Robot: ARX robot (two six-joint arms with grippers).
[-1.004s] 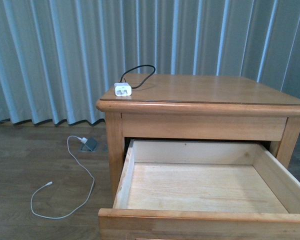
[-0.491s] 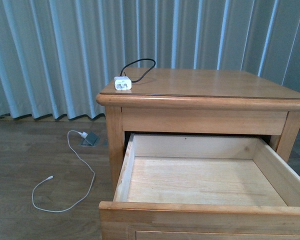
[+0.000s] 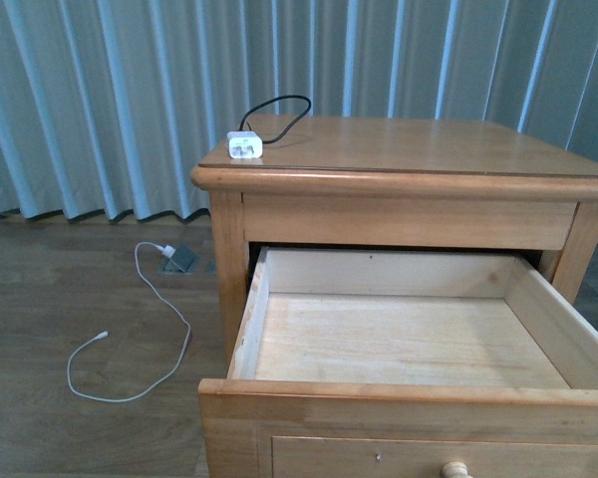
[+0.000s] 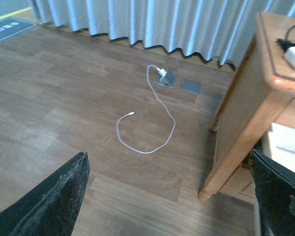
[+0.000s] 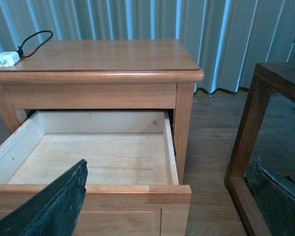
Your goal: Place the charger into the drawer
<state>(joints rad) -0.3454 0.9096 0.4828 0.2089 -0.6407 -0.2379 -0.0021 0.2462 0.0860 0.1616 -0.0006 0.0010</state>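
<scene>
The drawer (image 3: 379, 273) stands pulled out and fills the lower right of the front view, its pale inside bare. The charger (image 3: 244, 145) sits above it, left of centre in the upper part of that frame, at the left front corner of the nightstand (image 3: 429, 149) top. Its black cable (image 3: 297, 103) loops behind it towards the curtain.

Neither arm shows in the front view. The left gripper (image 4: 168, 155) has its jaws spread wide with nothing between them, looking over the floor and a white cable (image 4: 174, 129) that is not the task's thing. The right gripper (image 5: 167, 164) is likewise spread and empty, facing the drawer.

With the drawer out and the charger untouched, the step in hand looks to be the reach for the charger. The left arm seems the nearer one. The next move calls for coming down over the small cube, closing on its sides, and lifting so that the cable trails free. The arm then has to carry the charger forward past the top's edge and down into the drawer.
</scene>
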